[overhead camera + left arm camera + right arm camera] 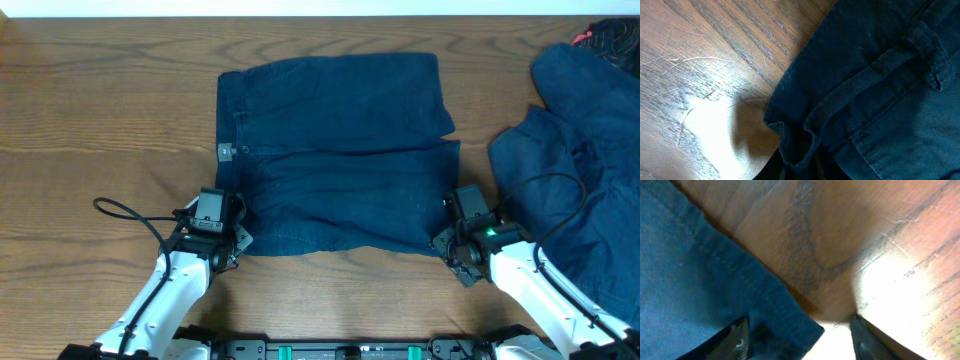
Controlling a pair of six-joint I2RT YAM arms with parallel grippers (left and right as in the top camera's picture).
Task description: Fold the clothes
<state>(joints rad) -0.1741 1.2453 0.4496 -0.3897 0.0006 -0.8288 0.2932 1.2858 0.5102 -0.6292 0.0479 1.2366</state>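
Note:
A pair of dark navy shorts [340,150] lies spread flat on the wooden table [100,120], its waistband to the left and its legs to the right. My left gripper [234,224] is at the near left corner of the shorts. In the left wrist view the waistband corner [875,90] is bunched up into the gripper [805,170], which is nearly shut on it. My right gripper [445,232] is at the near right corner. In the right wrist view its fingers [799,330] stand wide apart around the hem corner [700,280], which rests on the table.
A heap of more dark navy clothes [580,150] lies at the right edge of the table, close to my right arm. A black cable [125,210] loops in the air beside my left arm. A dark item with red [610,40] sits at the far right corner.

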